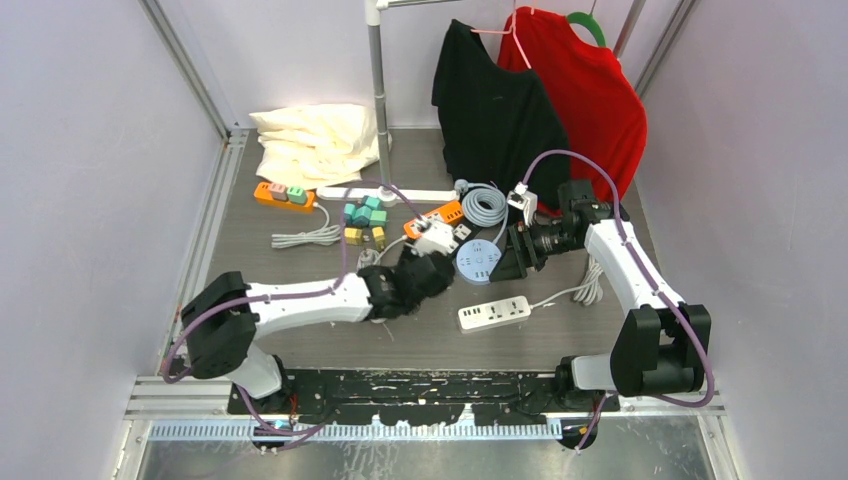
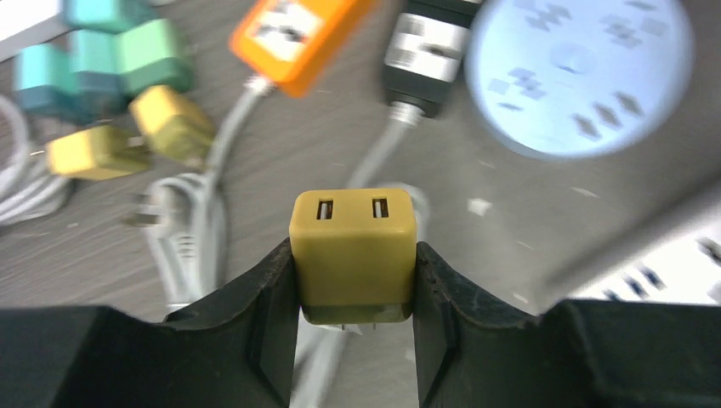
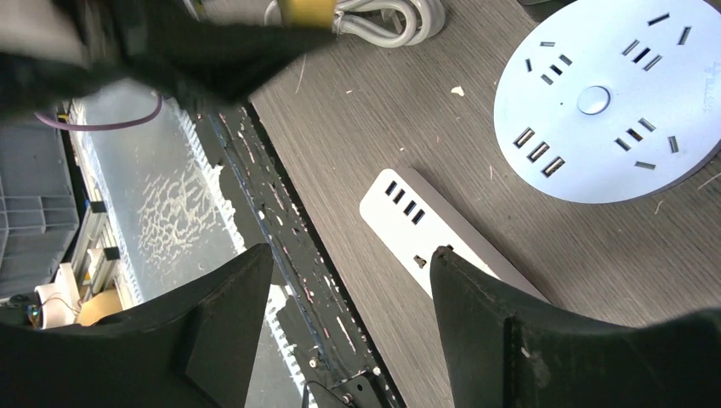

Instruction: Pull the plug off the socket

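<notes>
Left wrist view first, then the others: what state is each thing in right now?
left gripper: shut on the yellow plug.
yellow plug: gripped, out of any socket.
right gripper: open, empty.
round socket: nothing plugged in.
white power strip: visible slots empty.

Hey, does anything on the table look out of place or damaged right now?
Nothing looks damaged or spilled. One oddity: the yellow plug is clamped in the left gripper with its prongs bare, in no socket. The right gripper hangs open, empty.
</notes>
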Available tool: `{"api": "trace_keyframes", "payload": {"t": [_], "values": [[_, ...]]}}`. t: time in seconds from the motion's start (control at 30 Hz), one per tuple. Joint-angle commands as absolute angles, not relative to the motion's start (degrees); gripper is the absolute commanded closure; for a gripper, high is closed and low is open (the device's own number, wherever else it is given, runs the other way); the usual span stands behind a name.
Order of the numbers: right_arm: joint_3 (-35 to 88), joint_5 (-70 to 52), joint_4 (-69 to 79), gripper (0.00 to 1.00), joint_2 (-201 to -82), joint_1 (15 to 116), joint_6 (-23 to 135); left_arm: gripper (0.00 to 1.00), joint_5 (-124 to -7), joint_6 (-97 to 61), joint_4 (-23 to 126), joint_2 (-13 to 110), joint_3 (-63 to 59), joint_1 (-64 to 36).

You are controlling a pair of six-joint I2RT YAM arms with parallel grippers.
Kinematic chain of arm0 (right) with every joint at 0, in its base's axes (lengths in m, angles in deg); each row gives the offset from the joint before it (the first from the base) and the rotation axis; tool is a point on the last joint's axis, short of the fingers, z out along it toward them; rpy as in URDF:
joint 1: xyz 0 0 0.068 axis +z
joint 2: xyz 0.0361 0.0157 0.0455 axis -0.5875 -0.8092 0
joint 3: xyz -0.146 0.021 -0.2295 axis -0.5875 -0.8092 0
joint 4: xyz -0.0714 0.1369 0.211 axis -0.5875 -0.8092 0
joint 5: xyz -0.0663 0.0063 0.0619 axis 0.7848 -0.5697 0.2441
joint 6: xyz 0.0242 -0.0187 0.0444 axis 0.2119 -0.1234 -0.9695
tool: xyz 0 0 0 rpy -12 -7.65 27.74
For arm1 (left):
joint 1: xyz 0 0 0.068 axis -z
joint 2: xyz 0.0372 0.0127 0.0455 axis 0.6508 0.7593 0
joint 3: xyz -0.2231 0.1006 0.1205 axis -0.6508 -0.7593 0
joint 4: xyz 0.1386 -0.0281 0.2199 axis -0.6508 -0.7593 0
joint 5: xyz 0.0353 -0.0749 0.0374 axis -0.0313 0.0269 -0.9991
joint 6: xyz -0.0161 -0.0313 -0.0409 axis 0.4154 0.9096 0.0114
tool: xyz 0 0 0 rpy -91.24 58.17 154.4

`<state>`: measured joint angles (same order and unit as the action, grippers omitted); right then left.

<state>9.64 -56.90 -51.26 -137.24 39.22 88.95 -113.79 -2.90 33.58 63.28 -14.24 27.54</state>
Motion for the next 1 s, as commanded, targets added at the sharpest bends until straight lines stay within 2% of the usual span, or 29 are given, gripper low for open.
{"api": "trace_keyframes", "payload": {"t": [0.0, 0.27, 0.53, 0.6, 0.73, 0.77, 0.9, 0.97], "values": [[11.9, -57.4, -51.0, 0.27, -135.7, 39.0, 90.1, 1.00, -114.8, -4.3, 33.3, 57.5, -16.7, 16.4], [11.7, -57.7, -51.1, 0.27, -135.9, 38.9, 90.4, 1.00, -105.3, -0.9, 35.1, 58.8, -15.6, -3.3], [11.6, -57.7, -51.3, 0.27, -136.0, 38.9, 90.9, 0.97, -103.6, 0.6, 30.5, 68.1, -6.8, -9.0], [11.6, -57.7, -51.3, 0.27, -136.2, 38.9, 91.0, 0.85, -103.4, 0.7, 30.0, 69.7, -5.6, -9.3], [11.6, -57.7, -51.3, 0.27, -136.2, 38.9, 91.1, 0.50, -102.8, 0.6, 31.5, 70.6, -5.4, -10.0], [11.6, -57.7, -51.4, 0.27, -136.3, 38.9, 91.1, 0.44, -102.4, 0.5, 31.7, 70.8, -5.3, -10.2], [11.6, -57.6, -51.4, 0.27, -136.3, 38.9, 91.2, 0.33, -101.0, 0.4, 31.4, 71.8, -4.5, -10.6], [11.6, -57.6, -51.4, 0.27, -136.4, 38.9, 91.3, 0.31, -101.1, 0.4, 31.2, 71.4, -4.5, -10.7]]}}
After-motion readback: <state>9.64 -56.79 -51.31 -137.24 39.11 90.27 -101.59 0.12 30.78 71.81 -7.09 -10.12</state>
